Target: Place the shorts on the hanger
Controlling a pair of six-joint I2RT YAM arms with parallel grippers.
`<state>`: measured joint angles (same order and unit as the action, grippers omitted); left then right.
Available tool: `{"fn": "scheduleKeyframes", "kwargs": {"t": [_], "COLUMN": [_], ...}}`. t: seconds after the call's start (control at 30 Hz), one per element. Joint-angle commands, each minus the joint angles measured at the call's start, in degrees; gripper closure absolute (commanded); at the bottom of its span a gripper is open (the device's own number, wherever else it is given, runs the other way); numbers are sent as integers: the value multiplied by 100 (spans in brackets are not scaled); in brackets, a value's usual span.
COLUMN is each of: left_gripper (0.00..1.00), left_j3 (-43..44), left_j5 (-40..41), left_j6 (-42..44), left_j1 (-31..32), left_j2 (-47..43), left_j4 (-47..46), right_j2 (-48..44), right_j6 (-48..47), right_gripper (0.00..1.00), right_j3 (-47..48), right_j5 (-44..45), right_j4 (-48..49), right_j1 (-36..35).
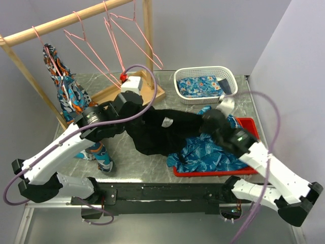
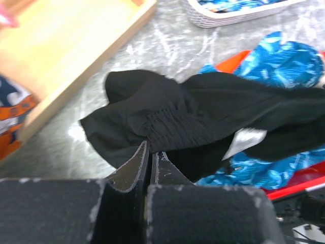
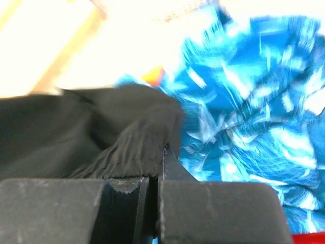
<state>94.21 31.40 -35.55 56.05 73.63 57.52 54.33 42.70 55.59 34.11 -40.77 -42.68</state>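
Two sets of jaws are clamping fully shut on the shorts (image 1: 162,133), which are held up stretched above the middle of the table (image 1: 137,165). The left gripper (image 2: 151,152) is pinching the gathered waistband at their 9 o'clock end and the right gripper (image 3: 154,170) at 3 o'clock, probably spreading the waist for the hanger (image 1: 91,57), which is hanging empty at 11 o'clock.

From high behind the arm bases, looking down over the whole tabletop (image 1: 137,162) to the wooden rack (image 1: 66,20). From each wrist, very near, facing out past the left hand (image 2: 151,150) and right hand (image 3: 161,152). Shared by all three: shorts (image 1: 162,134) and blue patterned cloth (image 1: 205,152).
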Motion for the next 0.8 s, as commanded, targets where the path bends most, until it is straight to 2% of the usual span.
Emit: {"fn": "scheduleKeyframes", "kwargs": {"t": [0.0, 0.17, 0.27, 0.37, 0.43, 0.47, 0.5, 0.53, 0.63, 0.7, 0.77], "left_gripper": [99, 99, 99, 99, 99, 99, 99, 99, 99, 99, 95], "left_j3": [509, 1563, 2117, 2312, 1997, 1769, 1193, 865, -331, -1137, -1588], "left_j5": [551, 815, 894, 781, 535, 412, 246, -78, -737, -1038, -1275], "left_j6": [171, 513, 733, 865, 831, 804, 743, 716, 594, 497, 409], "left_j1": [-33, -42, -77, -155, -191, -209, -209, -209, -209, -209, -209], "left_j2": [-340, -173, -24, 47, -32, -111, -190, -391, -751, -928, -1052], "left_j4": [382, 910, 1016, 911, 788, 500, 323, 104, -678, -1239, -1531], "right_j2": [139, 1035, 1527, 1906, 2012, 2012, 1942, 1863, 1468, 1362, 1370], "right_j6": [-700, -1202, -1360, -1422, -1379, -1352, -1308, -1221, -1176, -1185, -1150], "right_gripper": [100, 100, 100, 100, 100, 100, 100, 100, 100, 100, 100], "right_j3": [2373, 5209, 6415, 6955, 6782, 6311, 5984, 5624, 3633, 3039, 2405], "right_j5": [-62, -255, -168, -19, 339, 403, 395, 308, -228, -685, -939], "right_j4": [-580, -1476, -1924, -2241, -2321, -2304, -2243, -2007, -1235, -960, -713], "right_j1": [102, 93, 84, 101, 93, 154, 233, 312, 689, 996, 1103]}}
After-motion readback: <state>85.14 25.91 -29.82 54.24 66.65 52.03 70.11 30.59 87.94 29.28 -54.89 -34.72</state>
